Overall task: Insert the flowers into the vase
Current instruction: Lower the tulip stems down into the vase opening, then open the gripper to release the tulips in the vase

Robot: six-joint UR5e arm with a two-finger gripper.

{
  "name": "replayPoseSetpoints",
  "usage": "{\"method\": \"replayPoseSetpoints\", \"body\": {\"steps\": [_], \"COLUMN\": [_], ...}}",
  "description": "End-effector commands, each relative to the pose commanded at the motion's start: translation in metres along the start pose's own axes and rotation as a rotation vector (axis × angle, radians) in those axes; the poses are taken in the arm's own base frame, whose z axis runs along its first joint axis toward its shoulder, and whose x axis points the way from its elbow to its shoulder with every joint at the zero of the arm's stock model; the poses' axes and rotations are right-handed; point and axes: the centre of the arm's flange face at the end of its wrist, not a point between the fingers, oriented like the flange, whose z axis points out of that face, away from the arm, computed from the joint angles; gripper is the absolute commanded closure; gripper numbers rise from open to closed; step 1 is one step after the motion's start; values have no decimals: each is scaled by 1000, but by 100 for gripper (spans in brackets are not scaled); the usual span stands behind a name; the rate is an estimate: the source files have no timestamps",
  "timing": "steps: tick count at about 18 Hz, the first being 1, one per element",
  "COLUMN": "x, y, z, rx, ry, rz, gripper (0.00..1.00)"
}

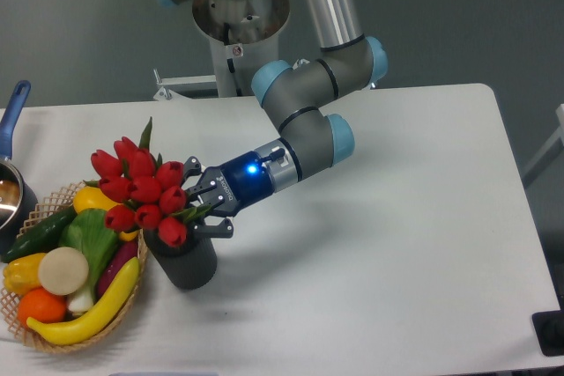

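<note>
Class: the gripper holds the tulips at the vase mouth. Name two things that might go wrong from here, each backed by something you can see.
1. The tulips lean left over the basket; if let go now they may tip out or topple the vase.
2. The gripper sits right at the vase rim, so pushing lower may knock the vase toward the basket.
</note>
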Motion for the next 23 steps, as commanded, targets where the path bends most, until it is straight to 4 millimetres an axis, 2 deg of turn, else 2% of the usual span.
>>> {"method": "replayPoseSetpoints", "body": {"steps": [6,9,10,12,16,17,18,20,23], "x": [-5,-5,-6,-8,-7,-7,-6,-5,0], "y": [18,18,18,17,12,11,10,3,-3], "z": [-3,-3,-3,-7,-11,-13,-14,-16,-16], "rx": [0,1,1,0,1,1,1,-2,-3], "ry": [-5,-6,-6,-12,-21,-24,-25,-29,-29], "rz": [32,39,40,43,50,53,56,67,73], "gripper": [60,57,53,38,27,22,12,2,0]}}
